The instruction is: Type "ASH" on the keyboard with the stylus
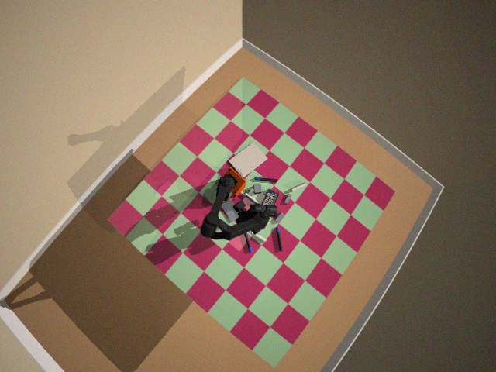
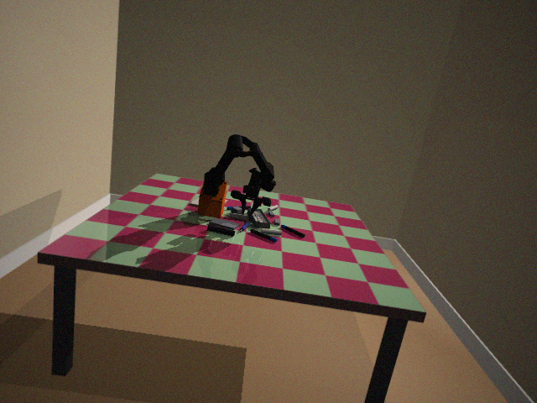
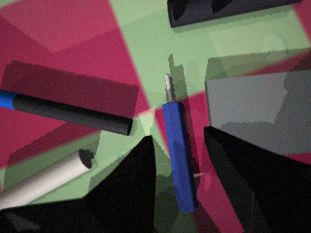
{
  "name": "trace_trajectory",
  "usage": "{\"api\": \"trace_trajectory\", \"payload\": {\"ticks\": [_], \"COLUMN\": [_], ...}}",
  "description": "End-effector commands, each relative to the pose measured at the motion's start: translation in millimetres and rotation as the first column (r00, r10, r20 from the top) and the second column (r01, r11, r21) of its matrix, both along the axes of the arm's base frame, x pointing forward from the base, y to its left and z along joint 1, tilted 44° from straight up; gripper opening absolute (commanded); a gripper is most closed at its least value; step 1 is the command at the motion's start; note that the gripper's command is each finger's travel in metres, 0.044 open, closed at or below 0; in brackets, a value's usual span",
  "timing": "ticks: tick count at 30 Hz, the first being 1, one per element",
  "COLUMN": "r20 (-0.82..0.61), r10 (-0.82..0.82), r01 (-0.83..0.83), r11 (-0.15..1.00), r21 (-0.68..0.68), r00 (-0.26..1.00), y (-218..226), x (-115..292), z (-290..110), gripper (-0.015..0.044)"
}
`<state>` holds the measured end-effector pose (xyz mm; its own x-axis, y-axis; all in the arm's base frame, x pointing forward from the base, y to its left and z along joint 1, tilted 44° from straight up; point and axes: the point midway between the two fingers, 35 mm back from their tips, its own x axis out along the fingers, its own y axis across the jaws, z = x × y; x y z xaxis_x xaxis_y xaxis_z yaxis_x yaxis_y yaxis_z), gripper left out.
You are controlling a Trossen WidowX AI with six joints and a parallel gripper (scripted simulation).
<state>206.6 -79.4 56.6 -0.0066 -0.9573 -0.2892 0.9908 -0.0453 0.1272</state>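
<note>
The blue stylus [image 3: 177,150] [image 2: 244,227] with a thin metal tip lies on the checkered table, its tip pointing up in the wrist view. My gripper [image 3: 178,138] [image 2: 247,213] is partly open and empty above the stylus, with one fingertip to each side of it in the wrist view. The dark-framed keyboard [image 1: 270,197] [image 2: 260,217] with pale keys lies beside the gripper and is not seen in the wrist view. The arm hides the stylus in the top view.
A grey slab [image 3: 258,112] [image 1: 230,210] lies right of the stylus in the wrist view. A black pen with a blue end [image 3: 73,113] and a white cylinder [image 3: 49,180] lie left. A dark object [image 3: 233,12] is at the top. More pens and small grey blocks surround the keyboard.
</note>
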Motion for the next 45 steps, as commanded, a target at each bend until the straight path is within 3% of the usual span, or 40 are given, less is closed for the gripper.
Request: {"api": "trace_trajectory", "payload": {"ticks": [1,45], "r20": [0.007,0.007], "r10": [-0.003,-0.003], "r01": [0.003,0.003], "r11": [1.000,1.000], "r21": [-0.005,-0.007], "r00": [1.000,1.000], "y": [-3.0,-27.1], "x": [-2.0,-0.5], "z": [-0.4,-23.6], "gripper": [0.0150,0.0150]}}
